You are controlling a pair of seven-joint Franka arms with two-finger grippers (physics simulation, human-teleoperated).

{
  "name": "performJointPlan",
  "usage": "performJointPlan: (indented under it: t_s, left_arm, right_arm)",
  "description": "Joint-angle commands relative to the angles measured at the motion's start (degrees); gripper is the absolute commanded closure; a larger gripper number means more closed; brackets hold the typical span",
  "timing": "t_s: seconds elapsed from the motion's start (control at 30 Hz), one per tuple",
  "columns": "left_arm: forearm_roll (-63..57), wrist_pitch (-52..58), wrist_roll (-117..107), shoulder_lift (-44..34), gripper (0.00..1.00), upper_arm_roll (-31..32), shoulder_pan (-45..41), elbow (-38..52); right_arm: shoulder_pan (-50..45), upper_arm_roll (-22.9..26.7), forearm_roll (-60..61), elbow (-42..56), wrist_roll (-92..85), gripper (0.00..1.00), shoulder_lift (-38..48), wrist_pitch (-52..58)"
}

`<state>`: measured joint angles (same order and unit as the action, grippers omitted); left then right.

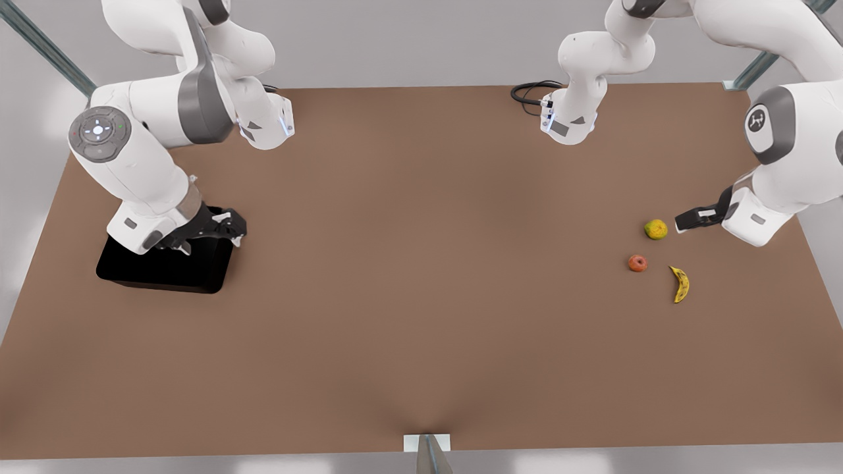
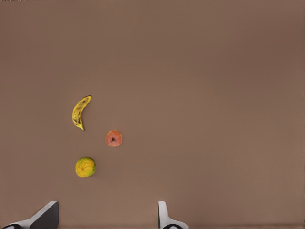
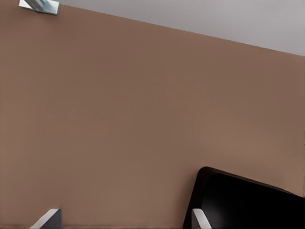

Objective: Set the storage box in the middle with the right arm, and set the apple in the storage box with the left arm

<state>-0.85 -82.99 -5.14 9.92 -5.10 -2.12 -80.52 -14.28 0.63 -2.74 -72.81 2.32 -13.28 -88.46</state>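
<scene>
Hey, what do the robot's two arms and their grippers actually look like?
Both arms are glossy white with rounded links and grey joint bands. The right gripper and left gripper are black and two-fingered. One joint cap carries a round grey button pad; another a logo.

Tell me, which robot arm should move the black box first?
The right arm. Its right gripper is at the storage box rim, open. The left gripper hovers open by the fruits, far from the box.
</scene>
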Motion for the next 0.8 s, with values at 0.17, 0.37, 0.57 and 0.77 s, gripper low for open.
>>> performJointPlan:
  t_s: [0.17,0.37,0.57,0.77]
  left_arm:
    - [-0.47,-5.51,-0.31,0.46,0.00,0.18,-0.61,-7.98]
    - [-0.56,-12.19,0.48,9.51,0.00,0.18,0.80,-11.14]
    - [-0.65,-21.87,0.56,9.59,0.00,0.00,5.28,-25.57]
    - [-2.23,-28.11,7.86,13.46,0.00,0.53,5.63,-26.97]
  right_arm:
    - [0.04,0.69,-0.16,-23.51,-0.47,0.00,4.76,-20.87]
    - [1.44,0.77,-5.34,-47.23,-4.60,0.00,15.12,-34.49]
    - [6.19,1.30,-5.52,-59.28,-5.31,0.00,15.40,-45.57]
    - [6.28,7.01,-5.52,-59.73,-8.47,0.00,9.07,-48.29]
